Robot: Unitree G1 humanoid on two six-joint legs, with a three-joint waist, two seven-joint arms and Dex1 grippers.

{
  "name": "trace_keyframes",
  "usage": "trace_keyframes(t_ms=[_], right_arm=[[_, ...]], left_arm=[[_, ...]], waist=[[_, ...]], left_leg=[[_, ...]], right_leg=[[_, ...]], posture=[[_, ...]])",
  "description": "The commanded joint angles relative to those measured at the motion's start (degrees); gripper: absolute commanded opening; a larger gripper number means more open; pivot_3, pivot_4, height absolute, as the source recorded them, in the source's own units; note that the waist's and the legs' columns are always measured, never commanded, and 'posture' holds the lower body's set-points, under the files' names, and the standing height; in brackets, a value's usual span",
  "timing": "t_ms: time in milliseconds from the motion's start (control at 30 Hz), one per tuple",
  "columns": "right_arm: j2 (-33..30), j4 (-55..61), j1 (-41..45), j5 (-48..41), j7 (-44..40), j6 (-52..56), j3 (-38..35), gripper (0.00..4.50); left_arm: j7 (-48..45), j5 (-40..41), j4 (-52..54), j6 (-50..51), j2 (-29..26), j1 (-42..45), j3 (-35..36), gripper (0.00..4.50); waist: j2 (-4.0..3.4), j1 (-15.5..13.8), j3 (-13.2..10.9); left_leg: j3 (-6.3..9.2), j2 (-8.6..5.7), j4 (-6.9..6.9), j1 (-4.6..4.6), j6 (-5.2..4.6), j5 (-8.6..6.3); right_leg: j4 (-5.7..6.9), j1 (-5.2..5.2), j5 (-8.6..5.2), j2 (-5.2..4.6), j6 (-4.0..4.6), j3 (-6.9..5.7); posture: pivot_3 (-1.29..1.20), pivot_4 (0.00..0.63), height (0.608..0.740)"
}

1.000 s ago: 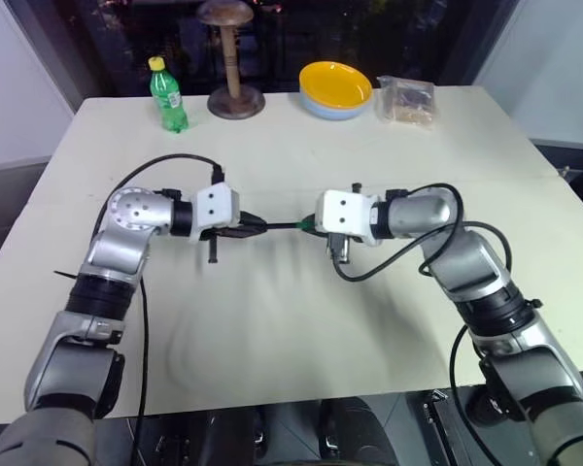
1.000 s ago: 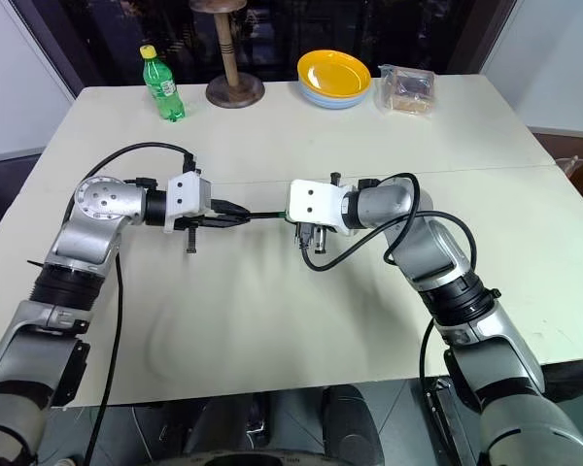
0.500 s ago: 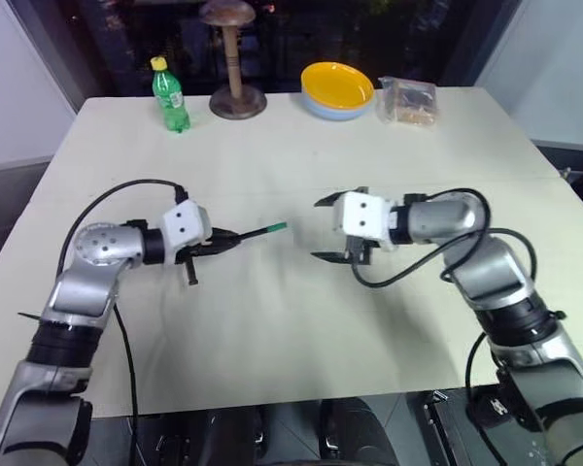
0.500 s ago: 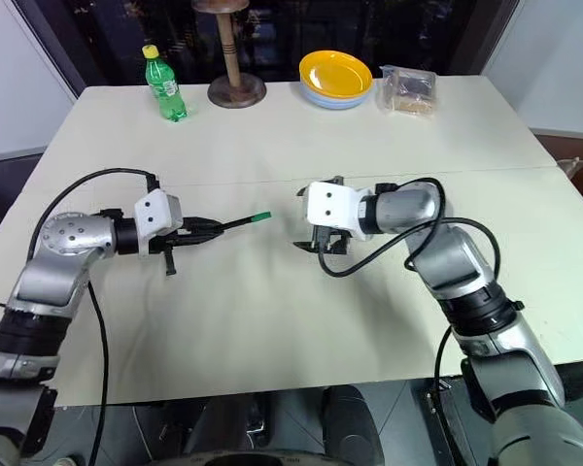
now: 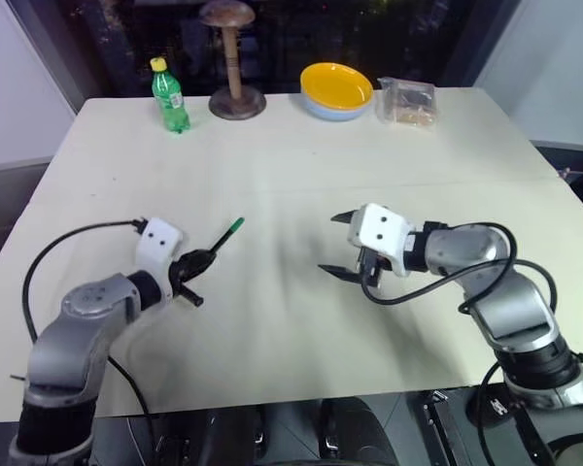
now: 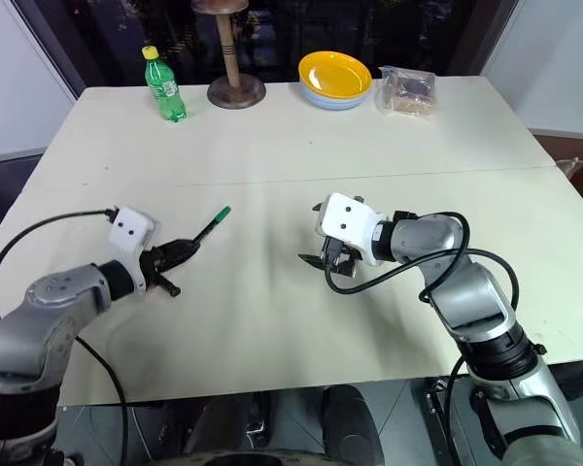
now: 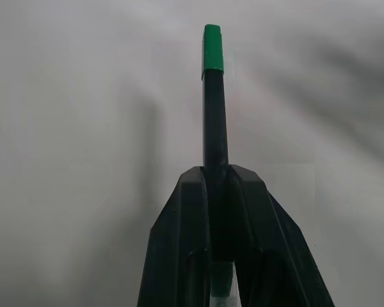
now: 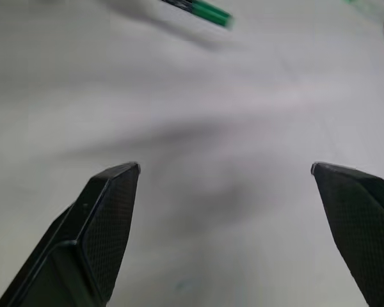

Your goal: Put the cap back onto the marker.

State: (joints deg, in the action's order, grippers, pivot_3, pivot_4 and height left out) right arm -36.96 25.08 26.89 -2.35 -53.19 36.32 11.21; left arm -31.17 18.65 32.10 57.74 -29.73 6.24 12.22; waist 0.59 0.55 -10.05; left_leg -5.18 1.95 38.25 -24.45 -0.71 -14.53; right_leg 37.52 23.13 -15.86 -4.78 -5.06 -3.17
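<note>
Marker (image 5: 217, 245) sits pinched in the left end effector (image 5: 196, 262), fingers pressed together on its rear part, so that stretch of the barrel is hidden between the black fingers (image 7: 185, 243); in the left wrist view a bit of green shows low down in the gap, too cut off to tell what it is. Cap (image 5: 235, 225) is on the marker's free tip, bright green, small. Long axis of the marker runs diagonally in the head views, from the left end effector up and away toward the far side of the worktop (image 5: 301, 165) and a little to the robot's right, cap end leading; it is held above the worktop, not lying on it, though how high cannot be told. Pale section of the marker not made out. Right end effector (image 5: 342, 245) hangs over the middle of the worktop, fingers spread wide, nothing between them, well apart from the marker; its wrist view shows both fingers (image 8: 102, 217) partly cut off by the frame edge, and the capped tip blurred at the far edge. Far end of the worktop: green bottle (image 5: 168, 95), wooden stand (image 5: 235, 60) with top cut off, yellow bowl (image 5: 336, 87), clear packet (image 5: 406, 101), contents unclear.
</note>
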Motion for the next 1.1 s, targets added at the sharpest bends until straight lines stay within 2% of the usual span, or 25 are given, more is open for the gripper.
trace_keyframes(t_ms=[33,200,467,633,767,1100], right_arm=[[0.03,3.02,-0.2,-1.27,1.59,0.56,-1.25,4.43],[0.0,3.22,-0.36,-2.11,2.69,1.05,-0.47,4.43],[-0.91,2.93,0.32,-3.09,2.72,0.82,0.17,4.43],[-1.62,2.37,0.77,-3.47,2.23,0.35,0.14,4.5],[-2.69,1.65,0.93,-4.15,1.3,-0.27,-0.29,4.5],[-6.25,-1.76,1.0,-11.58,-5.58,0.03,-2.73,4.5]], left_arm=[[4.85,1.83,6.9,7.7,1.52,-1.0,3.73,0.0],[9.15,2.07,9.58,12.43,3.14,-2.65,4.43,0.0],[13.45,1.99,9.86,14.01,5.3,-5.82,3.24,0.0],[13.87,2.91,10.08,13.73,5.78,-5.82,3.59,2.23],[14.24,3.75,11.69,13.09,6.06,-5.31,4.21,4.35],[19.77,4.97,27.28,12.06,9.48,-10.09,8.45,4.43]], waist=[[0.02,0.04,0.01],[0.02,0.06,0.01],[0.03,0.08,0.02],[0.03,0.03,0.02],[0.03,0.06,0.02],[0.03,0.14,0.02]], left_leg=[[0.02,-0.01,0.0,0.0,0.01,0.0],[0.07,-0.01,0.0,0.02,0.01,0.01],[0.07,-0.03,-0.01,0.01,0.01,0.0],[0.09,-0.05,-0.02,0.01,0.01,0.0],[0.1,-0.07,-0.02,0.01,0.01,0.0],[0.11,-0.06,-0.07,0.0,0.0,-0.02]], right_leg=[[0.0,-0.01,0.0,0.0,0.0,0.0],[0.0,-0.02,-0.01,0.01,0.02,0.0],[0.0,-0.01,-0.02,-0.2,0.05,0.0],[-0.01,-0.01,-0.05,-0.26,0.11,0.0],[-0.03,-0.01,-0.1,-0.31,0.22,0.0],[-0.17,-0.03,-0.1,-0.38,0.27,0.02]], posture=[[0.0,0.15,0.74],[0.0,0.15,0.74],[0.0,0.15,0.74],[0.0,0.15,0.74],[0.0,0.15,0.74],[0.0,0.15,0.74]])
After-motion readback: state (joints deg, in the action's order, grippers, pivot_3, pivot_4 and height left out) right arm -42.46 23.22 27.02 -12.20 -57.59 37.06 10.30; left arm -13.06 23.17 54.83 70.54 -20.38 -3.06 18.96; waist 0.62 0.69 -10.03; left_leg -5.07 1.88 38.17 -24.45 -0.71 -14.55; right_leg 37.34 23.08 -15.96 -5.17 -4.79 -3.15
